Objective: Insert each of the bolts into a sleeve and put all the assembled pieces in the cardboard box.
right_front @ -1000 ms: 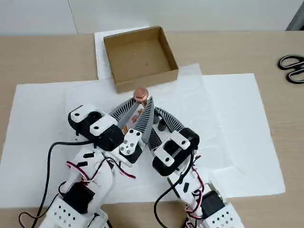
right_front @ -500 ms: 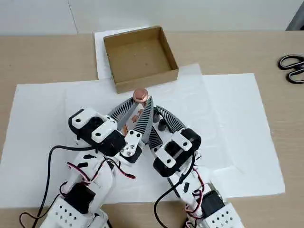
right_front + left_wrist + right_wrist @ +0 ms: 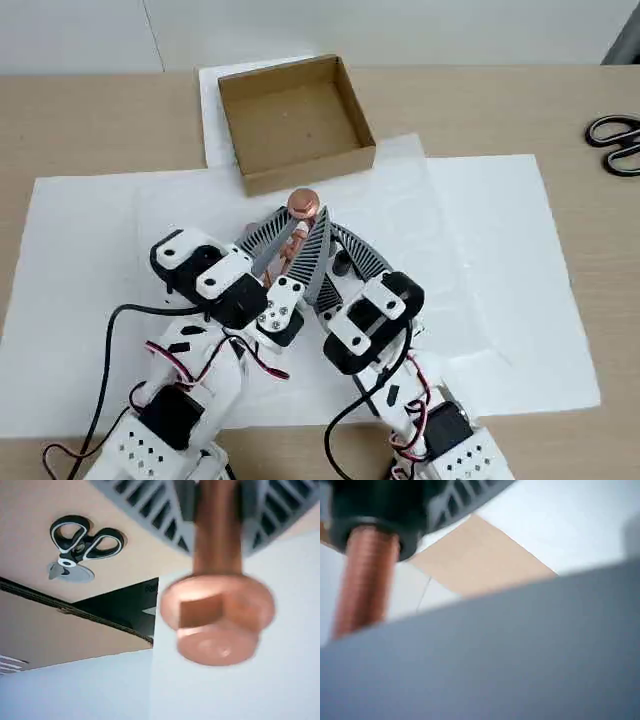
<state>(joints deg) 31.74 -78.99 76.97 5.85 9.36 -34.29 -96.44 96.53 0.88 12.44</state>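
Observation:
A copper bolt [image 3: 303,204] stands with its round head up, above the white paper just in front of the cardboard box [image 3: 310,168]. My left gripper [image 3: 300,224] is shut on its shaft; in the left wrist view the bolt head [image 3: 217,617] hangs close below the grey fingers [image 3: 145,510]. My right gripper [image 3: 338,256] sits right beside it, shut on a black sleeve [image 3: 341,263]. In the right wrist view the copper shaft [image 3: 364,585] runs into the black sleeve [image 3: 375,510]. The box is open and holds nothing.
White paper sheets [image 3: 480,280] cover the middle of the wooden table [image 3: 90,120]. Black scissors [image 3: 615,143] lie at the far right edge, also in the left wrist view as scissors [image 3: 82,542]. Both arm bases crowd the near edge.
Both grippers and the bolt have shifted slightly toward the near side and a touch right. The left arm's wrist has drawn closer to the right one.

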